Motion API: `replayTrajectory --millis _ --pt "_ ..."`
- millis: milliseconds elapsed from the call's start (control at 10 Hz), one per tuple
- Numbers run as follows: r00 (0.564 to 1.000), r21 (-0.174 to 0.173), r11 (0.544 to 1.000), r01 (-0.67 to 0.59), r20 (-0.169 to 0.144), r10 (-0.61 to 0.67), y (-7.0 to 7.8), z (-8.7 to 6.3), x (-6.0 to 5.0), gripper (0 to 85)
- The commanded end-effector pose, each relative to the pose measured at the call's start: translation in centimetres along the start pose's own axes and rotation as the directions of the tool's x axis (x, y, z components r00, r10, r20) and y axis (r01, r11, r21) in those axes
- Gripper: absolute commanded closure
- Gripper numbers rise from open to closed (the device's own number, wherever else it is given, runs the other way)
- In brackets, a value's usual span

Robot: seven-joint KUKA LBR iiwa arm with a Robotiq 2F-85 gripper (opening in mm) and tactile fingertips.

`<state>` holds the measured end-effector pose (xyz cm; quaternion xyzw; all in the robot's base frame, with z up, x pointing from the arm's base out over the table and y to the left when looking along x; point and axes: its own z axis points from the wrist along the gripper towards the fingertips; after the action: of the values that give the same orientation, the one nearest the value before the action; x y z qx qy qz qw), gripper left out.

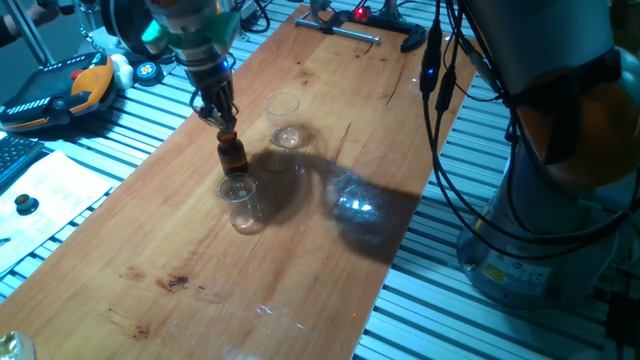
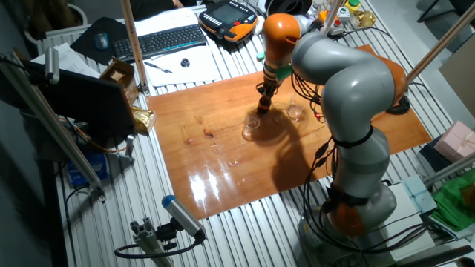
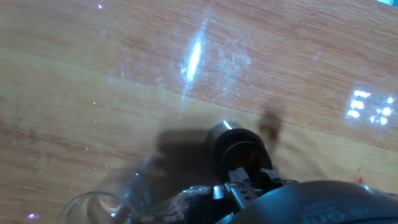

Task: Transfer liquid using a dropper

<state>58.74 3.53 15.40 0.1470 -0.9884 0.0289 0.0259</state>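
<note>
My two-finger gripper [image 1: 226, 124] points straight down, fingertips pinched on the small reddish bulb end of the thin clear glass dropper [image 1: 228, 136]; the glass tube itself I can't make out, it goes into the neck of the small amber-brown glass bottle [image 1: 233, 157] directly below; bottle upright on the long wooden tabletop [image 1: 300, 250]; hand view shows the bottle's dark round mouth [image 3: 238, 146] right under my fingertips [image 3: 242, 186]; a small clear glass beaker [image 1: 240, 202] stands just beside the bottle, on the near side in one fixed view, upright; a second clear beaker [image 1: 284, 120] sits near, further up the board; only light glare on the bare tabletop shows further off to the side in my arm's shadow.
</note>
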Motion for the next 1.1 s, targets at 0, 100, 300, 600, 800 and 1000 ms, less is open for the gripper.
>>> replayTrajectory --millis 0,100,300,600,800,1000 --pt "1.000 0.003 1.000 -0.002 -0.005 0.002 0.0 -0.6 0.1 67.3" --pt "1.000 0.002 1.000 -0.007 -0.013 0.007 -0.1 -1.6 0.2 67.3" --pt "1.000 0.002 1.000 -0.011 -0.021 0.011 -0.3 -2.9 0.3 67.3" --pt "1.000 0.005 1.000 -0.016 -0.027 0.016 -0.9 -5.0 0.7 67.3" --pt "0.999 0.007 1.000 -0.018 -0.029 0.018 -1.3 -5.9 1.1 67.3" --pt "0.999 0.005 1.000 -0.019 -0.033 0.019 -1.6 -6.7 1.3 67.3"
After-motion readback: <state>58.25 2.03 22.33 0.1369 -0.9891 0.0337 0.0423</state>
